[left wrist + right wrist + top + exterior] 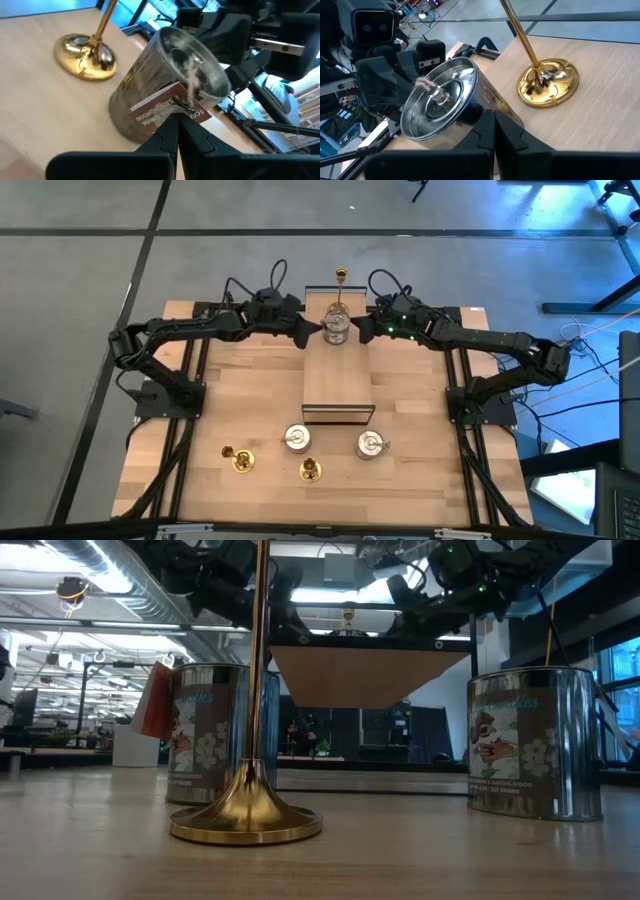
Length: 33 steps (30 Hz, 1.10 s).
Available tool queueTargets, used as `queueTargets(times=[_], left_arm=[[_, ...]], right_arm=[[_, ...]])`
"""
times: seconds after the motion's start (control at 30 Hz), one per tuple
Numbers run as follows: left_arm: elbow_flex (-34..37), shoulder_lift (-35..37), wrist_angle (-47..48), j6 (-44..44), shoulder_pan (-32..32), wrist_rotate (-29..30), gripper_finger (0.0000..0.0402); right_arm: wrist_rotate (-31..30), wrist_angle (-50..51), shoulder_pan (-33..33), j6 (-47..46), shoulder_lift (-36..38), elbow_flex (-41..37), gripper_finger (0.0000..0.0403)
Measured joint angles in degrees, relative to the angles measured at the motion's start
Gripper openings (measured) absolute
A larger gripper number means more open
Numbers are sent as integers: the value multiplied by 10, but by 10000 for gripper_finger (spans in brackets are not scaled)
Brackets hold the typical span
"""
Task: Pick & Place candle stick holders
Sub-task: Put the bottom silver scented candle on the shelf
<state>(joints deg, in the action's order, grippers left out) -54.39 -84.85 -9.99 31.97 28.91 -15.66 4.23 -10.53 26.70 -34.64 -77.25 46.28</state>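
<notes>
Raised wooden box (338, 385), centre of table (250, 395): at its far end stands one silver tin (337, 327), with a brass holder (341, 280) just beyond it.

Left gripper (309, 332): at the tin's left side, fingers (167, 136) drawn together with no gap showing, tips against the tin's (165, 90) wall at its paper label. No grasp evident.

Right gripper (364, 331): at the tin's right side, facing the left gripper across it. Fingers (492, 131) likewise closed together, tips touching the tin (440, 102) below its rim. The brass holder's base (548, 82) lies just past the tin.

Near edge of table, well apart from both grippers: two silver tins (297, 439) (370, 445), two upright brass holders.

Low view: a brass holder (246, 810) in front, flanked by two tins (215, 730) (533, 745).
</notes>
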Motion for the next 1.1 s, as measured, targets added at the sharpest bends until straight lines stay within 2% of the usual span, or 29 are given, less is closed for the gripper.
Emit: queueTargets(times=[0.17, 0.33, 0.6, 1.1], left_arm=[[-1, 26, 49, -5, 3, 73, 1], [-1, 27, 51, -11, 19, 43, 1], [0, 2, 13, -10, 20, -4, 1], [0, -36, -35, 6, 15, -27, 1]], right_arm=[[-6, 20, 0, 1, 7, 0, 0], [-57, 84, 0, -8, 29, 0, 0], [-57, 90, 0, -5, 32, 0, 0], [-57, 90, 0, -5, 32, 0, 0]])
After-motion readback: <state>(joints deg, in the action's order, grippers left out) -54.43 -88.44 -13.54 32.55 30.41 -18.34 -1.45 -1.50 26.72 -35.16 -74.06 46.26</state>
